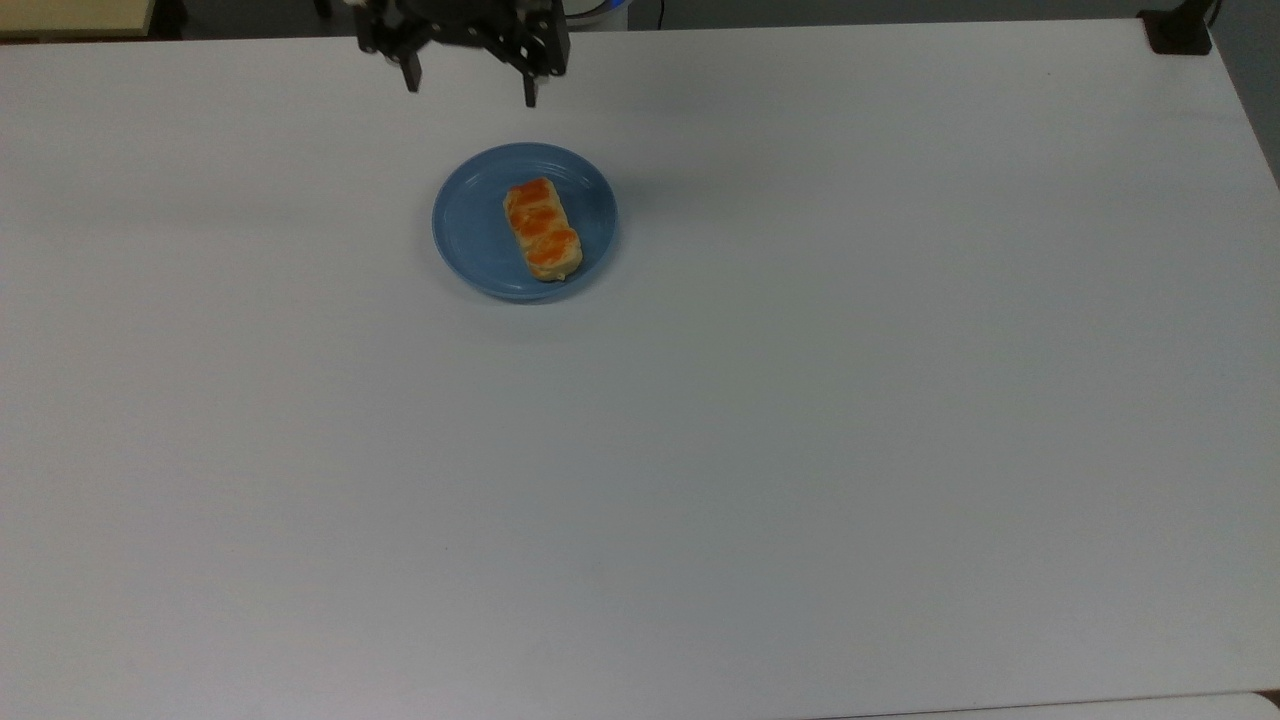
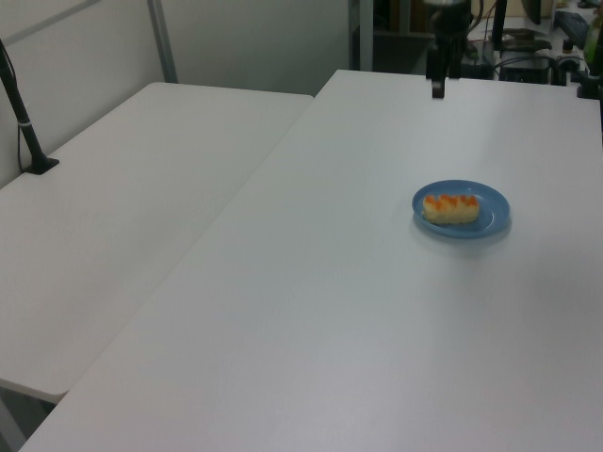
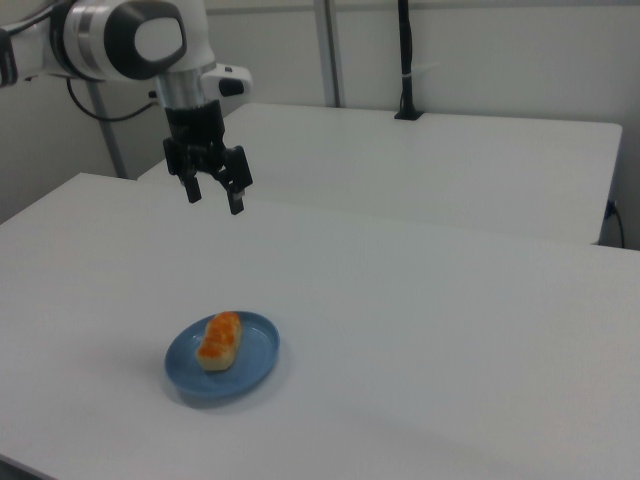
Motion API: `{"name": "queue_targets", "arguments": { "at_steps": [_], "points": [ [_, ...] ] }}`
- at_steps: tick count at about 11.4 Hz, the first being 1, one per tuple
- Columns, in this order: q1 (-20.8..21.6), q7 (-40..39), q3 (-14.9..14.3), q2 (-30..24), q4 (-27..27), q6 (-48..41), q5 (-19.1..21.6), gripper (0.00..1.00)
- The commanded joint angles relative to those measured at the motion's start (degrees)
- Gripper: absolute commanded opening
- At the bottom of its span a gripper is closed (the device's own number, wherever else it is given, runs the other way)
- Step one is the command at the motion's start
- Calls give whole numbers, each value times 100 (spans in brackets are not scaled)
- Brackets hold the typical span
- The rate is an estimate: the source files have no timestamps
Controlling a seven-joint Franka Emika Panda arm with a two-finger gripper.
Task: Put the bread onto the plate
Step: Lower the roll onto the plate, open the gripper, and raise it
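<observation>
Bread [image 1: 541,228] is already parked on the plate [image 1: 470,225], so the job looks pretty much done as far as can be judged. The loaf is laid flat inside the rim, slightly toward the 3 o'clock side of the plate in the top view, with its long axis run roughly from 11 o'clock to 5 o'clock. In the right view the bread [image 3: 219,339] is seen slightly toward the 12 o'clock side of the plate [image 3: 252,362], orange bumps up, nothing hung over the edge. In the left view the same bread [image 2: 450,207] is seen well inside the plate [image 2: 494,217].

Not much seems to be left, maybe just the arm being parked somewhere out of the way.

The gripper [image 3: 214,190] is held high above the table [image 1: 800,450], well apart from the plate, off toward 12 o'clock from it in the top view. Its fingers [image 3: 236,203] are spread wide, with nothing held between them and nothing touched. In the top view the gripper [image 1: 468,88] is shown the same way, both tips clearly apart. From the left view the gripper [image 2: 438,85] is seen roughly edge-on, so the gap can't really be judged there.
</observation>
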Motion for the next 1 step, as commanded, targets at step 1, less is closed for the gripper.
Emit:
{"name": "queue_targets", "arguments": {
  "at_steps": [1],
  "points": [
    [-182, 208, 116, 95, 329, -308, 150, 100]
  ]
}}
